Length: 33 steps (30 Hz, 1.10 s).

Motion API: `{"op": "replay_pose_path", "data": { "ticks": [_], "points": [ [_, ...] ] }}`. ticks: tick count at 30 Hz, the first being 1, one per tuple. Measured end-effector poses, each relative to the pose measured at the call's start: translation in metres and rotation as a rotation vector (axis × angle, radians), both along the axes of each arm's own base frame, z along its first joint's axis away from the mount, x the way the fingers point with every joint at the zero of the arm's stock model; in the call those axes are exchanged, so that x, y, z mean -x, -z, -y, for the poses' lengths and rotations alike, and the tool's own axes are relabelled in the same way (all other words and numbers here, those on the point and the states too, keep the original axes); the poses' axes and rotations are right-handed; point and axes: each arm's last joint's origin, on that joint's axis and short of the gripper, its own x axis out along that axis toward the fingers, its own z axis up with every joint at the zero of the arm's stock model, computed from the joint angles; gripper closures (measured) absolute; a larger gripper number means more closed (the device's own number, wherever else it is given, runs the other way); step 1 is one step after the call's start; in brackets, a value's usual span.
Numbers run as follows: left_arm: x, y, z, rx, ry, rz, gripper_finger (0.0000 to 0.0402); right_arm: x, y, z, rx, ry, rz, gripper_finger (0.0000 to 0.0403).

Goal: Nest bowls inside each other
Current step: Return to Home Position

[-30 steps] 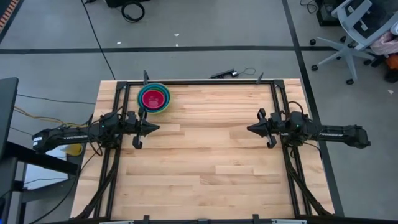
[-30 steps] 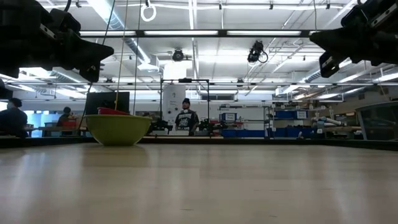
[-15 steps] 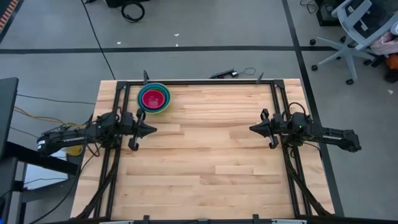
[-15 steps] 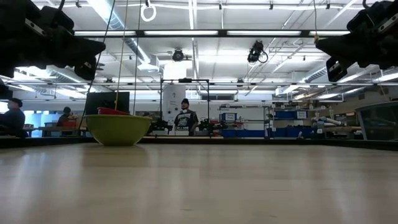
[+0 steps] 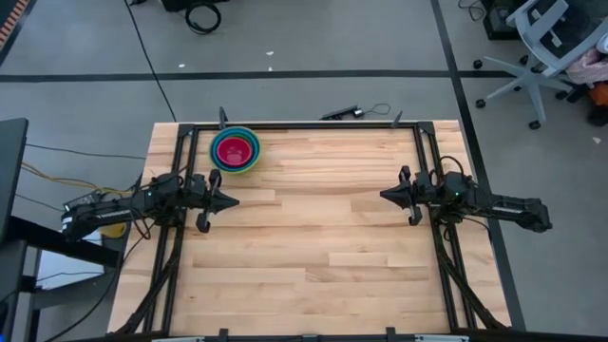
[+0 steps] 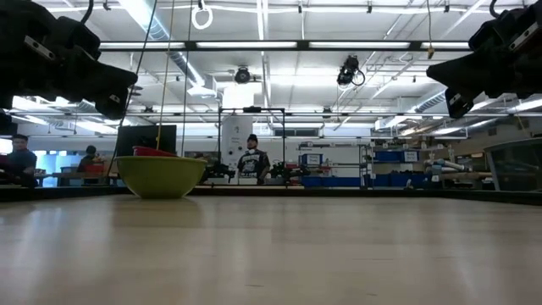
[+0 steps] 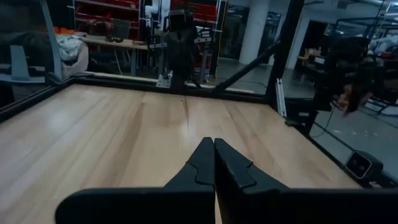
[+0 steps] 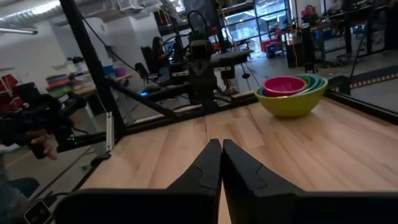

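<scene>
The bowls (image 5: 235, 150) stand nested in one stack near the table's far left corner. A red-pink bowl (image 8: 284, 84) is innermost, with green and blue rims around it. The large yellow-green bowl (image 6: 161, 174) is outermost and rests on the wood by its base. My left gripper (image 5: 236, 200) hovers shut at the table's left edge, just nearer than the stack and pointing level toward the right. My right gripper (image 5: 382, 197) hovers shut at the right edge, pointing level toward the left. Nothing is between either pair of fingers.
A black metal frame (image 5: 304, 124) runs along the table's far, left and right edges. The other arm's base shows across the table in each wrist view. People stand in the room beyond the far edge (image 6: 252, 159). An office chair (image 5: 541, 47) stands off the table.
Both arms have folded back a little toward their own sides of the table, with the grippers still shut. The stack of bowls has not moved.
</scene>
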Motion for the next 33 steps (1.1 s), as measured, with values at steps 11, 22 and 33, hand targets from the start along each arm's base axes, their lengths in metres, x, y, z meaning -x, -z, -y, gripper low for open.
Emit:
{"op": "replay_pose_path", "data": {
  "ticks": [11,22,33],
  "points": [
    [-0.0001,0.0001,-0.0003,-0.009,-0.010,-0.001,0.0401,-0.0002,-0.0004,0.0000,0.001,0.000,0.004,0.0380],
    [-0.0001,0.0003,-0.0004,-0.008,-0.014,-0.002,0.0402,-0.0002,-0.0004,0.0000,0.000,0.000,0.003,0.0380],
    [-0.0001,0.0003,-0.0004,-0.008,-0.014,-0.002,0.0402,-0.0002,-0.0004,0.0000,0.000,0.000,0.003,0.0380]
  ]
}}
